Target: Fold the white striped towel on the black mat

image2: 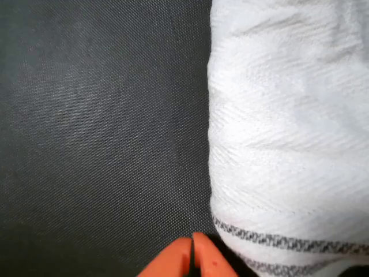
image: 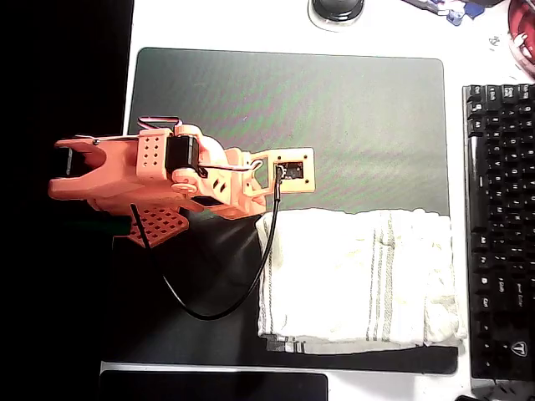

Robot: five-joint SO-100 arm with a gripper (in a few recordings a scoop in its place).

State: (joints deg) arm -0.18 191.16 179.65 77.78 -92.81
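The white striped towel (image: 359, 280) lies bunched and doubled over on the lower right part of the black mat (image: 334, 109), its thin grey stripes running across it. My orange arm (image: 167, 175) reaches in from the left, and its wrist end hangs over the towel's upper left corner. In the wrist view my gripper (image2: 193, 257) is shut, its orange fingertips pressed together with nothing between them. They sit just over the bare mat (image2: 98, 133), right beside the striped edge of the towel (image2: 288, 133).
A black keyboard (image: 501, 225) borders the mat on the right, close to the towel's end. A narrow glossy black strip (image: 213, 386) lies below the mat. A round dark object (image: 337, 8) sits above it. A black cable (image: 242, 284) loops from the wrist over the mat.
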